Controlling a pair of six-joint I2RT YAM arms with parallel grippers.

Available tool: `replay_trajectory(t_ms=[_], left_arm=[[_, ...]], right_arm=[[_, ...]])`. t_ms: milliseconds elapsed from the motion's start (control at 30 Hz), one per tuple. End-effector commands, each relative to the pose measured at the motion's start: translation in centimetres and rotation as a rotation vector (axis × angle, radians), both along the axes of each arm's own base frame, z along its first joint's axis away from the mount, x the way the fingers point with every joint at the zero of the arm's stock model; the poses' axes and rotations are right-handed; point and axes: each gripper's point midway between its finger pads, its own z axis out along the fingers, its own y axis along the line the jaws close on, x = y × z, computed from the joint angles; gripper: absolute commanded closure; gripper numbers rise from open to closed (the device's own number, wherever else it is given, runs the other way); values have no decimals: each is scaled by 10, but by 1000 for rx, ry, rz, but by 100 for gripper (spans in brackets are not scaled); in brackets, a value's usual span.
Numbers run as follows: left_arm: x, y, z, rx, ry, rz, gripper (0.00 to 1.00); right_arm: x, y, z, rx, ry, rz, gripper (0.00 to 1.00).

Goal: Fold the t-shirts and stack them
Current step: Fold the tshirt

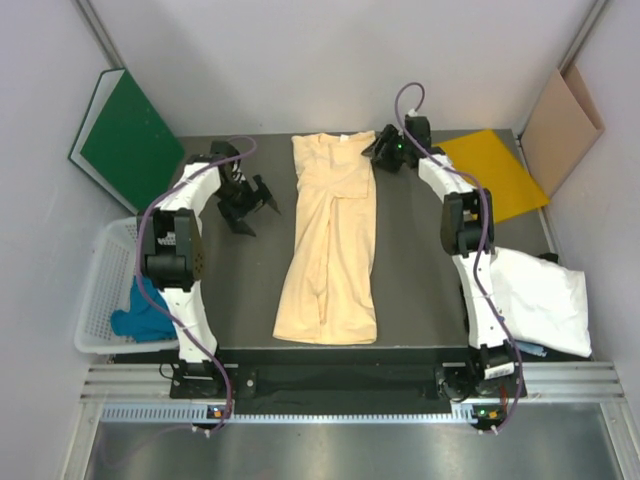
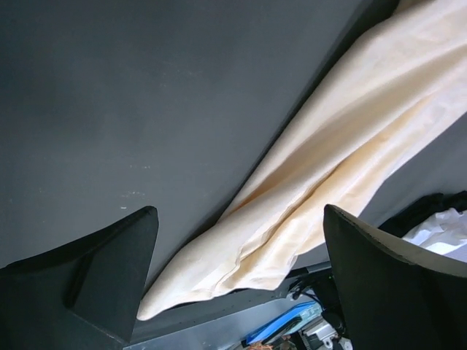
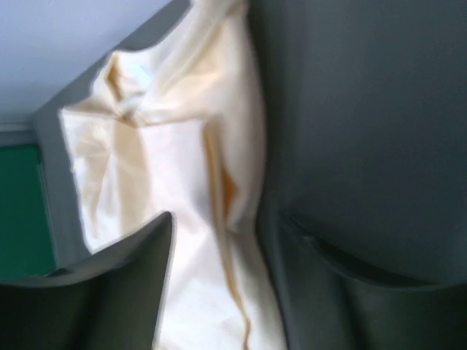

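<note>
The pale peach-yellow t-shirt (image 1: 330, 240) lies lengthwise in the middle of the table, its sides folded in. My left gripper (image 1: 250, 205) hovers open just left of it, and in the left wrist view its jaws (image 2: 241, 211) stand wide with the shirt (image 2: 328, 146) beyond them. My right gripper (image 1: 385, 150) is at the shirt's far right shoulder. In the blurred right wrist view its jaws (image 3: 225, 219) stand apart over the cloth (image 3: 168, 146), gripping nothing. A white t-shirt (image 1: 540, 300) lies at the table's right edge. A teal-blue t-shirt (image 1: 145, 315) sits in the basket.
A white basket (image 1: 105, 290) stands off the table's left side. A flat bright-yellow folder (image 1: 490, 170) lies at the back right. A green folder (image 1: 130, 140) leans on the left wall and a brown cardboard sheet (image 1: 560, 125) on the right wall.
</note>
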Motion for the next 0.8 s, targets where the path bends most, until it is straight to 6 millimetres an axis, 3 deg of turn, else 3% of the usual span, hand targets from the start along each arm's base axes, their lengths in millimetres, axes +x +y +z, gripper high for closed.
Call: replay_trajectory(t_ms=[0,33,67,133,167,233,267,333,367,400,500,633,767], left_arm=[[-4,-8,36,-51,-118,-40,1],[-8,-9,36,-56,-119,-42,1],[-17,-9,36,-59,-114,-45,1],[-25,-10,35,-59,-123,-67,1],[-36,-10,35,-55,-118,-79,1],[-51,-13,35,-12,-116,-131,1],[-59,-14,40,21,-127,-152,1],[-80,-25,42,88,-121,-231,1],[-87,-22,46,149,-135,-240,1],[-98,-33,47,170,-138,-281,1],[-127,-40,46,227,-141,-312,1],[-159,-28,35,275,-109,-259,1],[-180,-25,39,239,-138,-215,1]], right_arm=[[-7,11,62,-69,-147,70,23],[-16,5,66,-124,-155,94,6],[-33,0,87,-149,-168,108,0],[-60,-5,101,-212,-189,167,0],[-87,-9,115,-232,-188,184,0],[-120,-12,123,-276,-183,231,0],[-151,-17,128,-283,-150,255,0],[-189,-10,131,-261,-130,333,0],[-219,-12,131,-255,-99,364,0],[-238,-4,131,-243,-89,403,0],[-298,6,126,-209,-27,480,2],[-357,27,118,-168,47,572,20],[-404,53,100,-141,134,680,27]])
